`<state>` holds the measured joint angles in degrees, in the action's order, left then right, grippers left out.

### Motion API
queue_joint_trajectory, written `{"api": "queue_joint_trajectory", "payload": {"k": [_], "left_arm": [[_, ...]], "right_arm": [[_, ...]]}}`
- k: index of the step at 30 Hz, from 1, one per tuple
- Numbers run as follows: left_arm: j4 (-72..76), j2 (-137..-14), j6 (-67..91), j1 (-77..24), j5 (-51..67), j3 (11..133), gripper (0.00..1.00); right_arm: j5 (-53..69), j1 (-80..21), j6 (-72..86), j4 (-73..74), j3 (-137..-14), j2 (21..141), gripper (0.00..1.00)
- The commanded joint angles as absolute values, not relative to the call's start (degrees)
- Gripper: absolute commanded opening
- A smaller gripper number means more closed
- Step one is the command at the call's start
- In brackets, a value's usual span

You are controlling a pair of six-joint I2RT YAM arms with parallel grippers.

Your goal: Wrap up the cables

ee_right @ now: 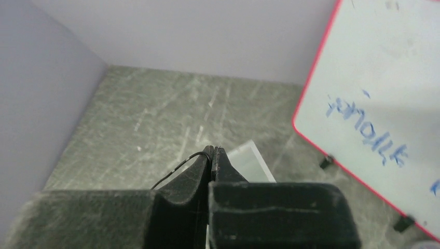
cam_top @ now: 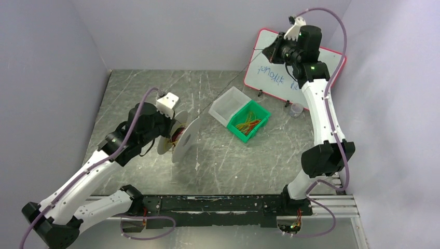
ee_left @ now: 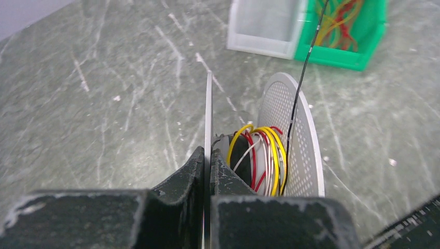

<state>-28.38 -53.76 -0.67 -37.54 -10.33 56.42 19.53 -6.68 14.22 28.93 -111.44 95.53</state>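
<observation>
A spool [cam_top: 179, 136] with two white discs is held up in the air over the table. My left gripper [cam_top: 171, 129] is shut on its plain disc [ee_left: 208, 104]. The disc's edge sits between the fingers [ee_left: 194, 166]. Yellow, red, white and black cables [ee_left: 262, 155] are wound on the core beside the perforated disc [ee_left: 298, 140]. A thin black cable [ee_left: 303, 67] runs taut from the core up and away. My right gripper [cam_top: 268, 52], raised high by the whiteboard, is shut on that black cable [ee_right: 174, 169] at its tips [ee_right: 214, 150].
A green bin [cam_top: 259, 129] holds loose yellow, red and green cables [cam_top: 248, 123]. A clear bin [cam_top: 230, 104] stands against it. A red-framed whiteboard [cam_top: 275, 75] leans at the back right, with a small clear cup [cam_top: 296, 109] in front of it.
</observation>
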Motion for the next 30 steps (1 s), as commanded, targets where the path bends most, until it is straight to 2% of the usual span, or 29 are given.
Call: {"api": "queue_joint_trajectory", "payload": {"k": [1, 7, 14, 22, 30], "left_arm": [[-33.5, -49.5, -1.1, -37.6, 2.7, 59.4, 0.07], [-36.5, -45.3, 0.4, -37.6, 12.4, 62.9, 0.07], [-33.7, -41.5, 6.1, -37.6, 15.7, 66.5, 0.07], [-30.1, -42.7, 11.0, -37.6, 9.9, 75.0, 0.07], [-26.8, -49.1, 15.2, -37.6, -2.2, 83.1, 0.07]], "right_arm": [[21.2, -2.4, 16.4, 19.9, -103.4, 92.5, 0.0], [23.4, 1.3, 17.6, 15.0, -89.7, 89.9, 0.0], [21.6, 2.8, 17.7, 11.5, -74.8, 84.6, 0.0], [19.6, 2.8, 21.7, 9.1, -62.5, 79.4, 0.0], [19.3, 1.5, 25.7, 4.7, -47.9, 72.0, 0.0]]}}
